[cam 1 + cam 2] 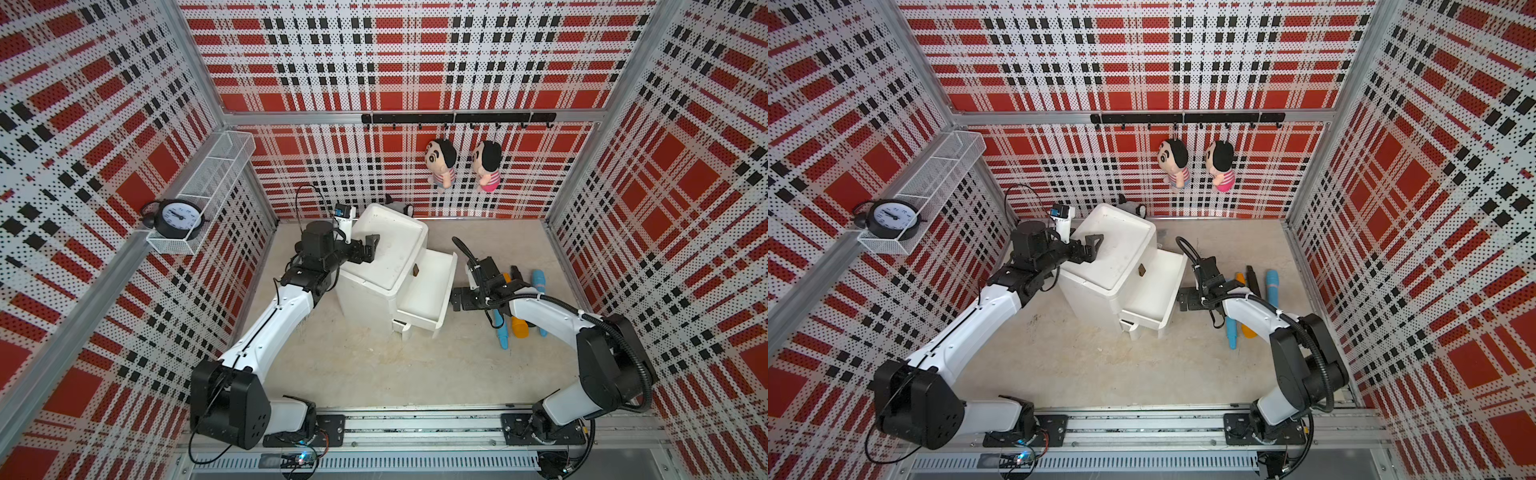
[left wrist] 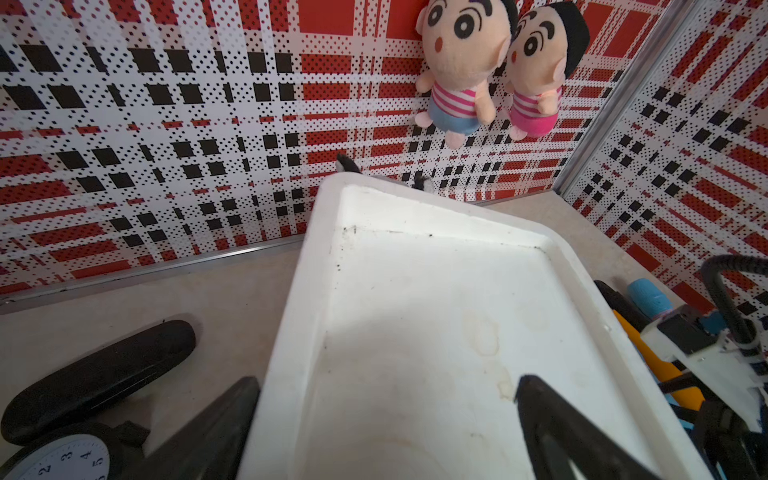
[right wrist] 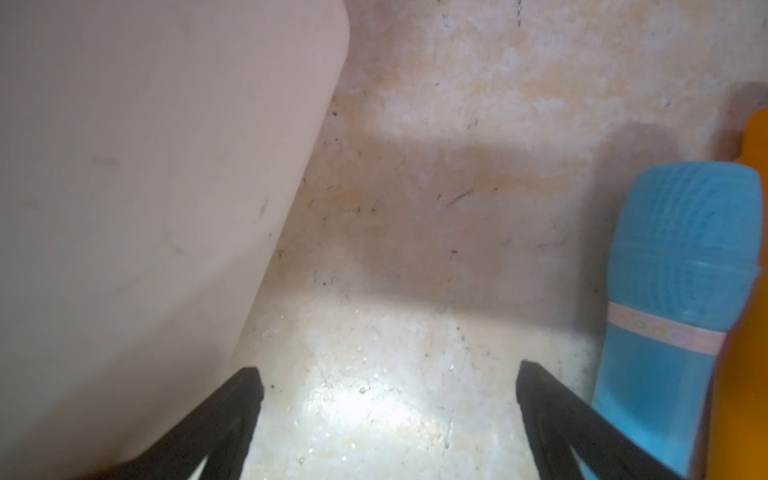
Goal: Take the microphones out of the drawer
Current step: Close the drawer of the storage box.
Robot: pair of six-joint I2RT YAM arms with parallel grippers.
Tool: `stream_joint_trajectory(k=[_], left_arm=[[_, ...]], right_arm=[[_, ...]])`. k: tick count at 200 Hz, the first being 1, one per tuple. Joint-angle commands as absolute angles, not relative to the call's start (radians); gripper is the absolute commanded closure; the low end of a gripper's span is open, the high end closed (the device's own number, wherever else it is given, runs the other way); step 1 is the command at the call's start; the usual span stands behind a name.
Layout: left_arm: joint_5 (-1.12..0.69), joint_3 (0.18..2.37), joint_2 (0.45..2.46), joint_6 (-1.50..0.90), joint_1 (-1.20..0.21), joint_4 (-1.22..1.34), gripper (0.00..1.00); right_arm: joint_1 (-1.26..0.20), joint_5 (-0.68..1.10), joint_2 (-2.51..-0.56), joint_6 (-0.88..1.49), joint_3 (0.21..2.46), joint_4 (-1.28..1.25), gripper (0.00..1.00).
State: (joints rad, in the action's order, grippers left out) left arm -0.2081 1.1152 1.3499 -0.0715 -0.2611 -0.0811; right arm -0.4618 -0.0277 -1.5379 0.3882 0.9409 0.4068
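Observation:
A white cabinet (image 1: 386, 253) stands mid-floor with its drawer (image 1: 428, 291) pulled out to the right; the part of the drawer's inside that shows is bare white. Several toy microphones lie on the floor right of it: a blue one (image 1: 538, 282) (image 3: 681, 270), an orange one (image 1: 519, 326), a black one (image 1: 516, 274). My right gripper (image 1: 457, 299) (image 3: 388, 382) is open and empty, low over the floor between the drawer front (image 3: 145, 187) and the microphones. My left gripper (image 1: 371, 249) (image 2: 386, 386) is open, straddling the rim of the cabinet top (image 2: 415, 311).
Two plush dolls (image 1: 440, 162) hang on the back wall's hook rail. A wire shelf (image 1: 208, 183) with a clock (image 1: 178, 218) is on the left wall. A black oblong case (image 2: 99, 374) lies on the floor left of the cabinet. A grey plush (image 1: 399, 205) sits behind it.

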Motion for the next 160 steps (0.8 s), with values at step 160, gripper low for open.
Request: stream_joint_trajectory(k=[160], left_arm=[[-0.291, 1.095, 1.375, -0.064, -0.328, -0.142, 0.02]], right_arm=[[-0.6, 0.082, -1.637, 0.387, 1.042, 0.209, 0.0]])
